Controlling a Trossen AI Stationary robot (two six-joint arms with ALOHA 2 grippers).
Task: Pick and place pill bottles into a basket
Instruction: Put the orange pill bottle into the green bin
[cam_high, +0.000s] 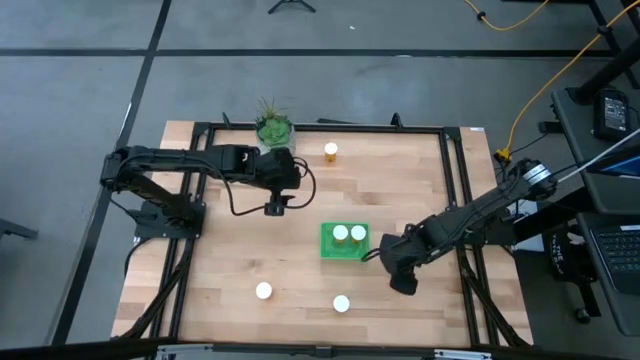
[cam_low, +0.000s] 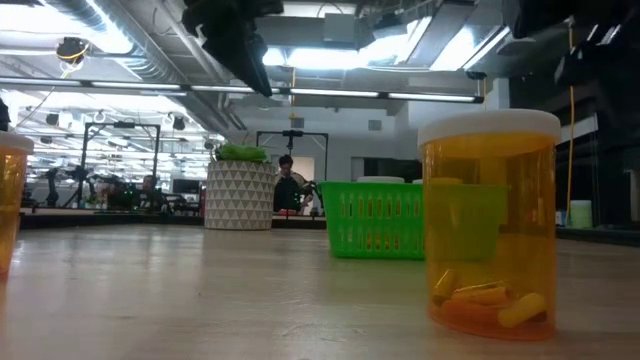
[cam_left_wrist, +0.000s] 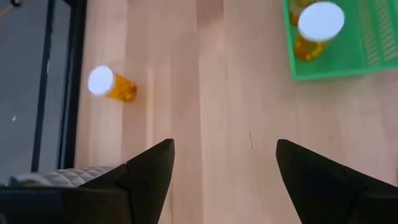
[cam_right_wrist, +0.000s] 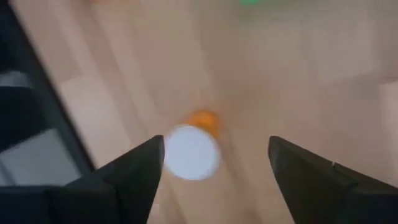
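Only from the low view: loose pills inside near bottle (cam_low: 489, 222). Both grippers (cam_left_wrist: 224, 168) (cam_right_wrist: 214, 165) spread, empty; plant (cam_high: 273, 127) far-left of basket (cam_high: 326, 243).

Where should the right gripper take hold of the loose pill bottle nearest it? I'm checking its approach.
Probably from straight above, fingers closing across the orange body just under the white cap: the pill bottle stands upright on the table, clear of the basket. The right gripper is open; the left gripper waits near the plant.
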